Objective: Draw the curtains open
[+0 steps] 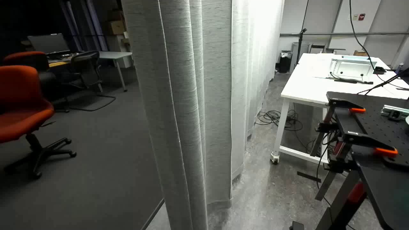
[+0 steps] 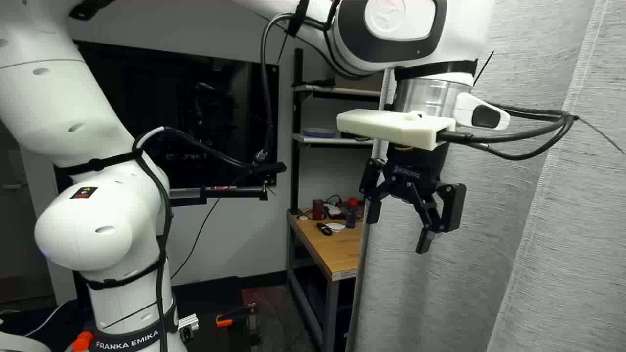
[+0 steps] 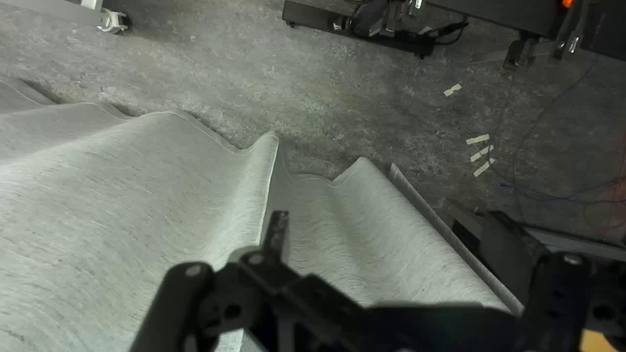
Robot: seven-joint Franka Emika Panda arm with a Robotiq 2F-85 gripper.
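Hand point(image 2: 399, 226) pointing down, fingers point(image 3: 279, 232) spread well apart, no cloth pinched between them that I can make out; whether a fingertip brushes the fabric cannot be told. Directly behind it in an exterior view hang the curtains point(image 2: 489, 254), pale grey and pleated, running out of the bottom of that picture. Wrist view, looking down: cloth beneath the fingers, its side edge point(image 3: 455, 239) passing just beside the blurrier finger, hem point(image 3: 173, 117) close to the floor point(image 3: 234, 63). My reading of the step: lining up for a grasp, cloth not yet taken. Next move, as I judge it: get one finger on each side of that edge or a standing pleat, close firmly, then haul along the curtains' run rather than outward; thin fabric may slip free of a shallow bite. Farther out, past the edge: wooden tabletop point(image 2: 337, 252) bearing a dark red mug point(image 2: 318, 209) and a bottle point(image 2: 351, 217). In an exterior view the pleats recede down the room, orange chair point(image 1: 19, 99) off one side, white tabletop point(image 1: 303, 83) off the other, both apart from the cloth.
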